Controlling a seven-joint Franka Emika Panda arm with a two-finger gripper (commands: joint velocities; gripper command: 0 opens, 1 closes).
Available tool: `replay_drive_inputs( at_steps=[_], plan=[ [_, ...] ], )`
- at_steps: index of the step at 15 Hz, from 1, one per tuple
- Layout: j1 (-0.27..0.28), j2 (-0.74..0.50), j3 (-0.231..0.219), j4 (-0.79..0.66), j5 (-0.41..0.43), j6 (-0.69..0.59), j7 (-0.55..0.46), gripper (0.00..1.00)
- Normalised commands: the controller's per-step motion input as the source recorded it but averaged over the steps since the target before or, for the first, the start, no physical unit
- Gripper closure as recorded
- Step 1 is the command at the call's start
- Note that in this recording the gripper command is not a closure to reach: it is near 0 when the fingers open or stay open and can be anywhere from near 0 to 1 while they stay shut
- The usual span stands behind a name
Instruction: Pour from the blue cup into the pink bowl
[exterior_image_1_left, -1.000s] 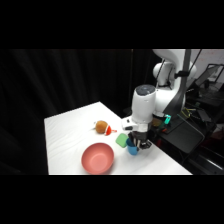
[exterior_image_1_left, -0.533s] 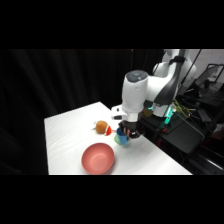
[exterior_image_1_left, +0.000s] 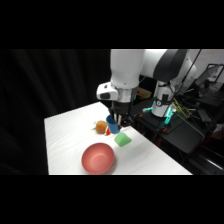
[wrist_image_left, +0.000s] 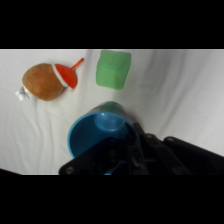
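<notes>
In the side view, start at the left: the pink bowl (exterior_image_1_left: 98, 158) sits on the white worktop (exterior_image_1_left: 65, 135) near its front edge, at about 7 o'clock from the end effector (exterior_image_1_left: 118, 121) and clearly apart from it. It has not moved over the last second. Nothing shows inside it that you can make out.

Moving right, the orange-brown round toy (exterior_image_1_left: 101, 126) lies just beside the blue cup (exterior_image_1_left: 114, 126), at its 9 o'clock. The cup is what has changed. A second ago the arm stood further right with the end effector low by the green block (exterior_image_1_left: 122, 140); now it has swung left and the cup hangs beneath it, seemingly lifted clear of the cloth. The green block is left behind at about 5 o'clock from the cup.

The wrist view agrees: the toy (wrist_image_left: 45, 82) at upper left, the block (wrist_image_left: 113, 69) at 12 o'clock, and the cup (wrist_image_left: 99, 133) right against the black linkage, its mouth turned towards the camera. The end effector (wrist_image_left: 120, 150) appears to be pinching the cup at its rim, though the fingers themselves are hard to pick out.

You can take the grasp as done, by my reading. What remains is carrying the cup over the bowl and tipping it; the pour has not begun.
</notes>
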Motion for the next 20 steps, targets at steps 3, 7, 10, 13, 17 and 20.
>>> replay_drive_inputs(
  at_steps=[3,7,10,13,17,20],
  plan=[
    [-0.174,0.48,0.095,0.70,0.315,-0.14,-0.55,0.14],
    [-0.268,0.42,0.175,0.72,0.628,-0.31,-0.83,0.13],
    [-0.327,0.47,0.181,0.74,0.569,-0.54,-0.79,0.14],
    [-0.302,0.57,0.139,0.73,0.427,-0.65,-0.55,0.15],
    [-0.281,0.57,0.133,0.66,0.327,-0.64,-0.41,0.16],
    [-0.209,0.52,0.138,0.73,0.255,-0.78,-0.20,0.16]
  ],
)
